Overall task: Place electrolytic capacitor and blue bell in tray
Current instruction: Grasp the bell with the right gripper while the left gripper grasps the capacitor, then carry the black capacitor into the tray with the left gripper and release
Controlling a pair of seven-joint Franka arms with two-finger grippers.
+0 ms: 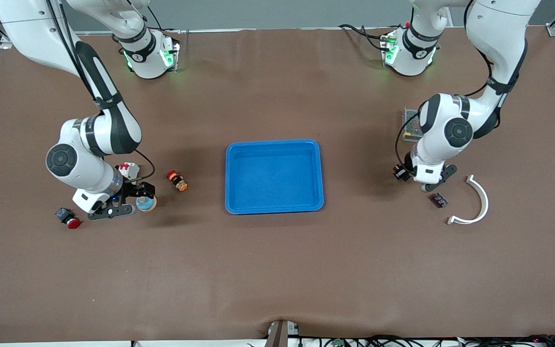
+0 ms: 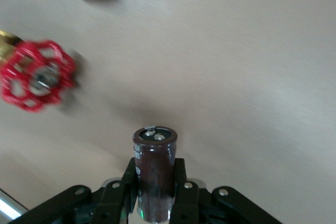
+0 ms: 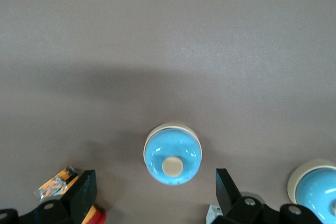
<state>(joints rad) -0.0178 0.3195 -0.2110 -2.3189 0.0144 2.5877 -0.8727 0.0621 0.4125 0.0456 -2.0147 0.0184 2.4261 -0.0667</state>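
The bright-blue tray (image 1: 274,176) lies empty at the table's middle. My left gripper (image 1: 425,185) hangs just above the table toward the left arm's end. In the left wrist view it (image 2: 155,177) is shut on a dark brown electrolytic capacitor (image 2: 155,153) with two metal terminals on its end. My right gripper (image 1: 122,208) is low toward the right arm's end, beside the blue bell (image 1: 146,203). In the right wrist view the gripper (image 3: 155,179) is open and the bell (image 3: 172,155), a blue dome with a cream button, sits on the table just ahead of its fingertips.
A red handwheel valve (image 2: 37,74) lies near the held capacitor. A white curved piece (image 1: 475,205), a small dark part (image 1: 439,200) and a mesh box (image 1: 411,123) lie by the left arm. An orange button (image 1: 177,181), a red button (image 1: 68,218), a white part (image 1: 128,169) and a second blue dome (image 3: 317,187) lie by the right gripper.
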